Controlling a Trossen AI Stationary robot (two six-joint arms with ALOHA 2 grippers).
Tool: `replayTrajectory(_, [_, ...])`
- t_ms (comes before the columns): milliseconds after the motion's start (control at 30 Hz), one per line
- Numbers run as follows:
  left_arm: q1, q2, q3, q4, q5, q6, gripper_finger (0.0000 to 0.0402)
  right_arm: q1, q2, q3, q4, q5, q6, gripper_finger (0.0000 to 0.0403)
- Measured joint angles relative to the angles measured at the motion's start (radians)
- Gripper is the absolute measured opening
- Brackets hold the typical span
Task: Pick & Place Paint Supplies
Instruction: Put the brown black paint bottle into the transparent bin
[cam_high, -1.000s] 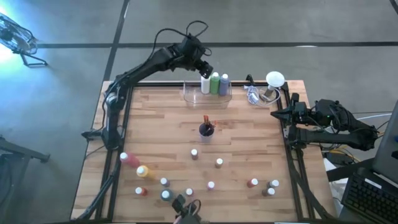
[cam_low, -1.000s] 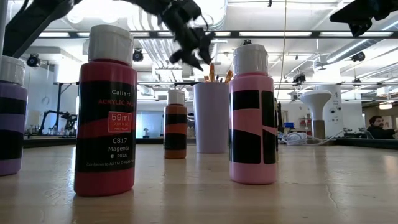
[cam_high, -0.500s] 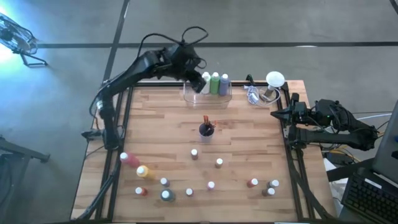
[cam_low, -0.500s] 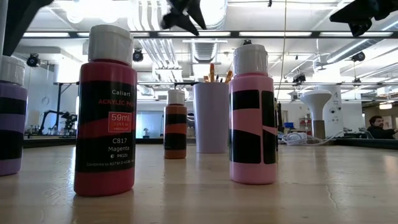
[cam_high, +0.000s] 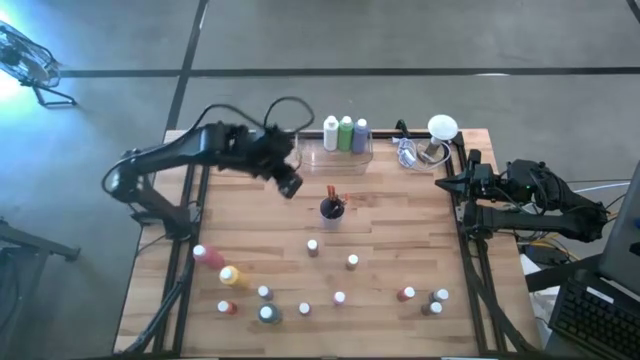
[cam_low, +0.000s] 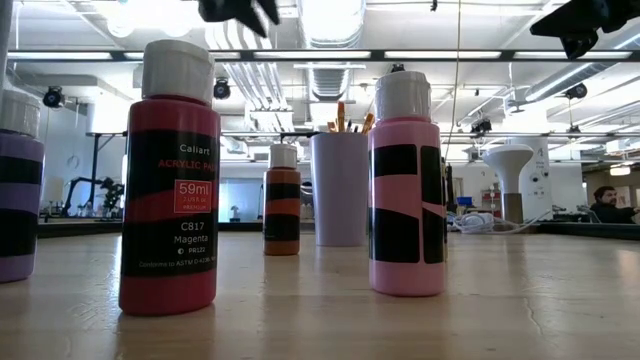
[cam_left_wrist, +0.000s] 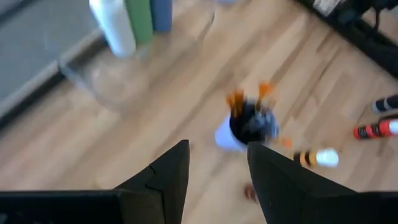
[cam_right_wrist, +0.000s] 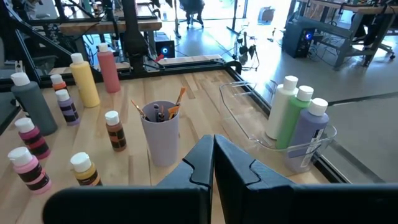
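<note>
The wooden counter (cam_high: 400, 230) stands on a grey floor (cam_high: 120, 60). The left tool (cam_high: 287, 184) hangs open and empty above it; the right tool (cam_right_wrist: 213, 163) is closed.

Magenta bottle (cam_low: 170, 190) label: "Caliart ACRYLIC", "59ml", "C817 Magenta".

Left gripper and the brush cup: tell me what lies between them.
Only bare wood. In the high view, the left gripper hangs empty beside the brush cup, and nothing sits on the table between them.
</note>
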Motion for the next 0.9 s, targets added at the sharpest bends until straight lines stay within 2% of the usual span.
replayTrajectory(267, [-0.106,-0.208,-0.291,-0.001,-0.005,-0.244,0.0167,0.000,0.000,0.000,0.000,0.000,0.000,0.0008])
replayTrajectory(467, [-0.172,-0.347,-0.447,-0.001,-0.005,-0.451,0.0167,0.000,0.000,0.000,0.000,0.000,-0.001,0.0008])
replayTrajectory(733, [-0.232,-0.478,-0.599,-0.002,-0.003,-0.643,0.0167,0.000,0.000,0.000,0.000,0.000,0.000,0.0008])
replayTrajectory(900, [-0.259,-0.513,-0.624,0.000,-0.031,-0.682,0.0167,0.000,0.000,0.000,0.000,0.000,0.000,0.0008])
